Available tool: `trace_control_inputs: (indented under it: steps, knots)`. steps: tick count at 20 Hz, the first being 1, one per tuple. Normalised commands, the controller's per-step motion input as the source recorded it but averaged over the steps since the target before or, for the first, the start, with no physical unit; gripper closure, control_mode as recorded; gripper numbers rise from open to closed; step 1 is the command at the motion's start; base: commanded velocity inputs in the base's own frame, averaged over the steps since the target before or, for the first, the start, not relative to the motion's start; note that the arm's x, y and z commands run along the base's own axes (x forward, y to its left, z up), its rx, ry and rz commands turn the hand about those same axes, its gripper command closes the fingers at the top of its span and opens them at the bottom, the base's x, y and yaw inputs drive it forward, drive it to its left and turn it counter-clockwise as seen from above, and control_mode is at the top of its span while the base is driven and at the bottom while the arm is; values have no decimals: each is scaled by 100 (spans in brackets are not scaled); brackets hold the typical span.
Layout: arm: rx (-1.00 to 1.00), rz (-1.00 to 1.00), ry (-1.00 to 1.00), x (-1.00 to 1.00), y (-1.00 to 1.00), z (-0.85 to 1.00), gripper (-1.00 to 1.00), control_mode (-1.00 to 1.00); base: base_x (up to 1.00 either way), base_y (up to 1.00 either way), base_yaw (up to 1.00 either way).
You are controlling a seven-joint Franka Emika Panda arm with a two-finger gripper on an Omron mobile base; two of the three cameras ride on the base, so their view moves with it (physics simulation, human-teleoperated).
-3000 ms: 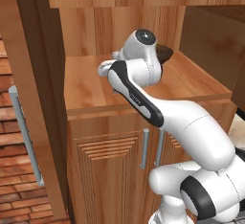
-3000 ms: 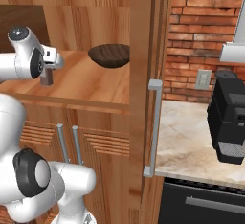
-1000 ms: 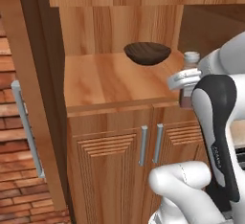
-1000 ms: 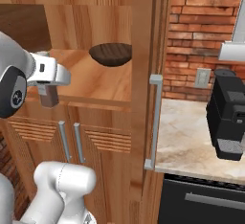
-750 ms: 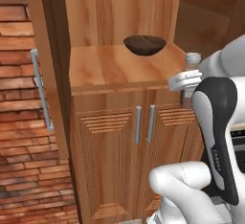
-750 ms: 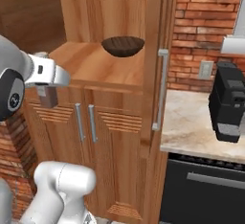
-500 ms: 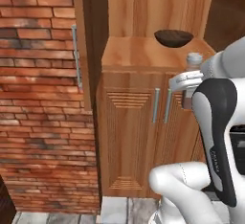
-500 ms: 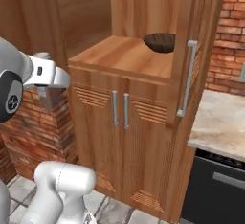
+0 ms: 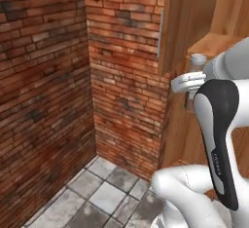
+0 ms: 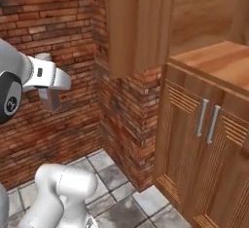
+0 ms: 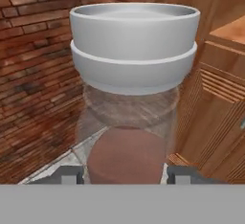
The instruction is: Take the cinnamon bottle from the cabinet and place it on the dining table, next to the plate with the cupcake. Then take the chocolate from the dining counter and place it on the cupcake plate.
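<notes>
A: Right, gripper [image 11: 122, 175] status?

B: Clamped on the cinnamon bottle [image 11: 131, 89]. In the hand view a dark finger tip [image 11: 67, 174] sits on each side of the jar's lower body, glass pressed between them. Grey cap up top, reddish-brown powder low in the clear wall.

A: And where's the jar in the room?

B: Off the shelf, carried in the air in front of the arm. Left base view has its cap [image 9: 197, 59] poking up just above the white hand, with the cabinet [image 9: 214, 42] close behind. Right base view puts the jar [image 10: 48, 98] against a brick wall [image 10: 63, 37], well apart from the cabinet's slatted doors [image 10: 204, 139].

A: Long axis?

B: Upright, cap topmost, roughly square to the fingers. No lean worth noting.

A: Dining table, plate, chocolate?

B: Brick, grey floor tiles [image 9: 102, 193] and cabinet are what's ahead, so which way the table lies from the jar can't be told.

A: So the next leg?

B: My read: first half underway, pickup done, placement not. The coming move turns on keeping that axis vertical during carry.
</notes>
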Motion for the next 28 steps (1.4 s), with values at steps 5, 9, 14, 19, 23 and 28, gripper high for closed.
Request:
trace_control_inputs:
  steps: [5,9,14,19,23,28]
  knots:
    - [0,0,0,0,0,0,100,100,-58,0,92]
    - [0,0,0,0,0,0,100,100,-38,0,97]
    - [0,0,0,0,0,0,100,100,-25,0,100]
    - [0,0,0,0,0,0,100,100,-6,0,100]
    - [0,0,0,0,0,0,100,100,0,0,98]
    - [0,0,0,0,0,0,100,100,12,0,90]
